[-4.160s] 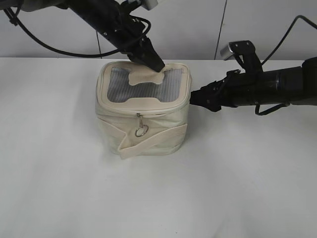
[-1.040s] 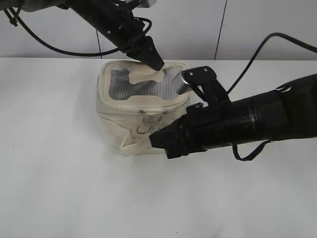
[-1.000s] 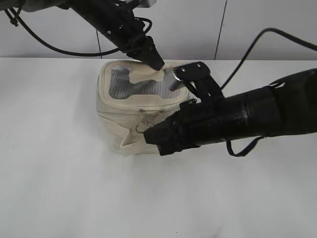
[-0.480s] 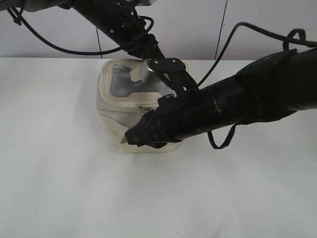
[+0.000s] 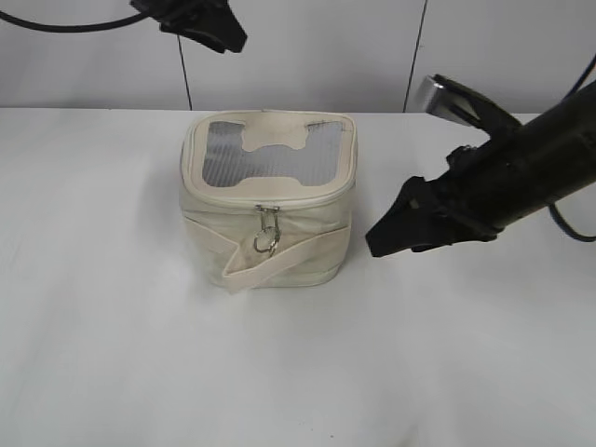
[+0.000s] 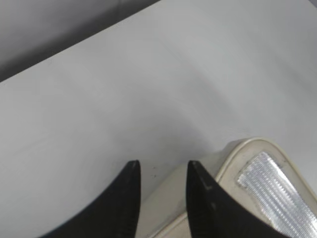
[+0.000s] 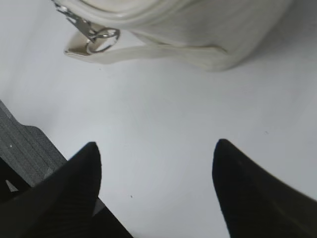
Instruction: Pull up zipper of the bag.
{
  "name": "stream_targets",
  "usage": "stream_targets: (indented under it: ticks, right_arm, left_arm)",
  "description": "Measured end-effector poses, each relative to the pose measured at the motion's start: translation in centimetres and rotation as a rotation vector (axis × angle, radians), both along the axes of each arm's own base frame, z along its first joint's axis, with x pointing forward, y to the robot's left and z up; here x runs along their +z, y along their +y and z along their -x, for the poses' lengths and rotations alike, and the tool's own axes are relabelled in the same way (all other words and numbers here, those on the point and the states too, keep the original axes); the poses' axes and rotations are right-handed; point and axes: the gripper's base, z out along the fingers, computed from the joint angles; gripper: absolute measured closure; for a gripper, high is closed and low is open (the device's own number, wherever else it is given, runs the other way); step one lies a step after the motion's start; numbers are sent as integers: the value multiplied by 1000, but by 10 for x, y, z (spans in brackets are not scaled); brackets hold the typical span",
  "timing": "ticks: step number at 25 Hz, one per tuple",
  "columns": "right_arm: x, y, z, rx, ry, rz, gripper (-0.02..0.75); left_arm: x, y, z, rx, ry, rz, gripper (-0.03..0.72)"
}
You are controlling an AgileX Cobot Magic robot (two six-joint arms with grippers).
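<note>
The cream boxy bag (image 5: pixel 307 228) stands on the white table, with its grey lid panel and H-shaped patch (image 5: pixel 271 140) facing up. The zipper track (image 5: pixel 223 200) runs round the lid edge. Its two silver sliders (image 5: pixel 268 217) sit together at the front middle, and a ring pull (image 5: pixel 264 244) hangs over the strap (image 5: pixel 298 256). My left gripper (image 5: pixel 222 33) is raised behind and left of the bag, slightly open and empty; its wrist view (image 6: pixel 162 167) shows a bag corner (image 6: pixel 233 153) below. My right gripper (image 5: pixel 380 244) is wide open and empty, right of the bag. Its wrist view (image 7: pixel 157 148) shows the ring pull (image 7: pixel 103 35) and bag (image 7: pixel 208 29).
A white table (image 5: pixel 140 354) carries the bag. A grey wall (image 5: pixel 317 47) with a dark vertical seam stands behind. Black cables run from both arms. In the right wrist view a dark grey ribbed part (image 7: pixel 25 148) shows at the lower left.
My right arm has pulled back from the bag's front to the right. My left gripper has lifted off the lid, up and to the back left. The whole bag now shows.
</note>
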Motion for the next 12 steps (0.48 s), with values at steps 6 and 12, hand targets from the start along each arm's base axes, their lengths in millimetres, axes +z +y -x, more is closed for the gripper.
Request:
stream_targets:
  ticks: [6, 12]
  right_arm:
    - [21, -33, 11, -111, 72, 132, 188]
    - [53, -51, 36, -176, 76, 243, 189]
  left_arm:
    - [10, 38, 27, 186, 30, -181, 445]
    - [11, 67, 95, 291, -27, -217, 452]
